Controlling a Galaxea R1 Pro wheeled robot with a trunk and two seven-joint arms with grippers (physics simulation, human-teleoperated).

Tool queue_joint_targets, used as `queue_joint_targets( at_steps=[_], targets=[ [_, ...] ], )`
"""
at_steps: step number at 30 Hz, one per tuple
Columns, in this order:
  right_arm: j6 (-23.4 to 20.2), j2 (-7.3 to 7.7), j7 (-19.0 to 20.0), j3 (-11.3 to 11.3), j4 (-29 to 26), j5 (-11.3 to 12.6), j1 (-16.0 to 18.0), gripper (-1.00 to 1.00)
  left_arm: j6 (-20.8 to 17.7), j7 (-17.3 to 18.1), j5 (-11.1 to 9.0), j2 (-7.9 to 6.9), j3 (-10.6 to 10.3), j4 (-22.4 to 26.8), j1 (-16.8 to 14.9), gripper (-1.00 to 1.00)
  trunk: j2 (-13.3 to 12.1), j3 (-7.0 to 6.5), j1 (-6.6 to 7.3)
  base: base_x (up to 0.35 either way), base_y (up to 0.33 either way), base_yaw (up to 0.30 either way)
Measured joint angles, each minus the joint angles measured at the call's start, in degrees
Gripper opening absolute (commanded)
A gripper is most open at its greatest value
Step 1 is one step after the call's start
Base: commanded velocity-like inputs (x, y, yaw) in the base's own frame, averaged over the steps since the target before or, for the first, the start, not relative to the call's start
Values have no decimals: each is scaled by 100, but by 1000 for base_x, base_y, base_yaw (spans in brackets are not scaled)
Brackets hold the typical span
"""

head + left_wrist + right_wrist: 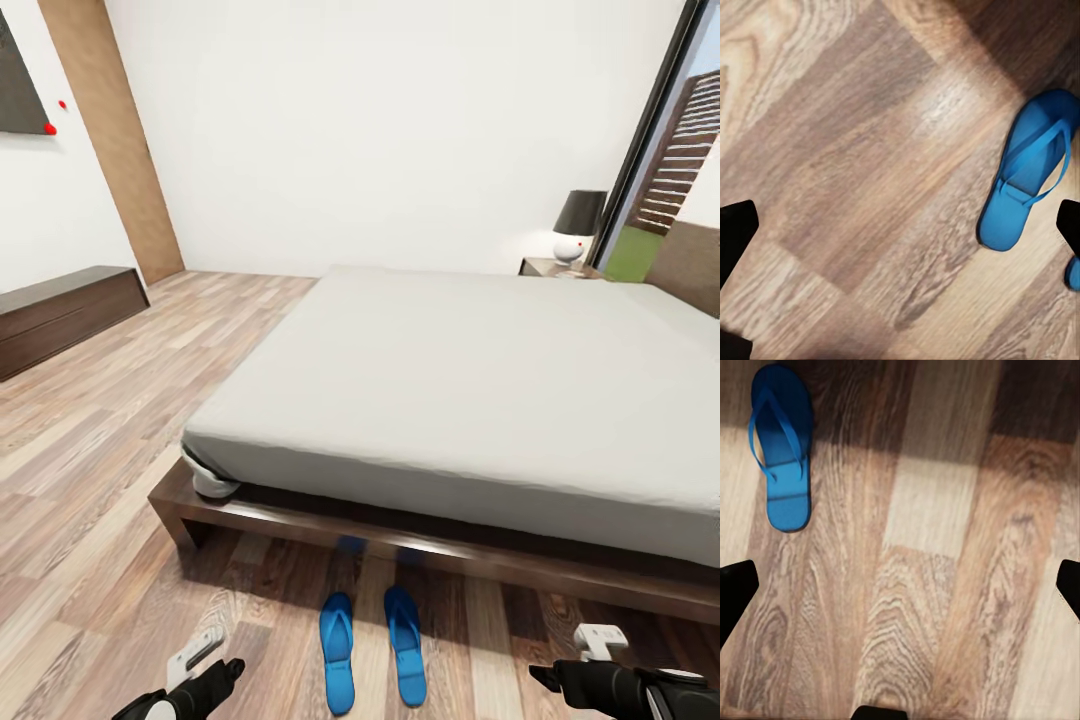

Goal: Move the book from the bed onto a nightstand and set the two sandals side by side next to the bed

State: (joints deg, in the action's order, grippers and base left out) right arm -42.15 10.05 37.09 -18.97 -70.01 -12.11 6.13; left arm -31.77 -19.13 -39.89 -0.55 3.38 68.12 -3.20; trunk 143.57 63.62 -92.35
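Two bright blue sandals lie side by side on the wood floor just in front of the bed's frame, one (337,650) left of the other (405,645). The bed (480,380) has a bare pale mattress; the book is out of view. A nightstand (545,268) stands at the bed's far right corner. My left gripper (205,670) hovers left of the sandals, open, and in its wrist view (900,232) one sandal (1027,172) lies off to the side. My right gripper (570,665) hovers right of them, open (900,589), a sandal (782,446) beyond one finger.
A lamp (578,225) with a dark shade stands on the nightstand. A long low dark bench (60,315) runs along the left wall. A tall dark-framed glass opening (650,130) is at the right. Wide plank floor lies left of the bed.
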Motion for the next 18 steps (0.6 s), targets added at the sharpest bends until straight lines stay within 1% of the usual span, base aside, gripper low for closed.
queue_joint_targets(
  at_steps=[18],
  targets=[
    [16,15,5,-1,10,-26,-1,100,19,-15,13,-21,6,-39,4,100,-24,-399,46,0,0,0]
  ],
)
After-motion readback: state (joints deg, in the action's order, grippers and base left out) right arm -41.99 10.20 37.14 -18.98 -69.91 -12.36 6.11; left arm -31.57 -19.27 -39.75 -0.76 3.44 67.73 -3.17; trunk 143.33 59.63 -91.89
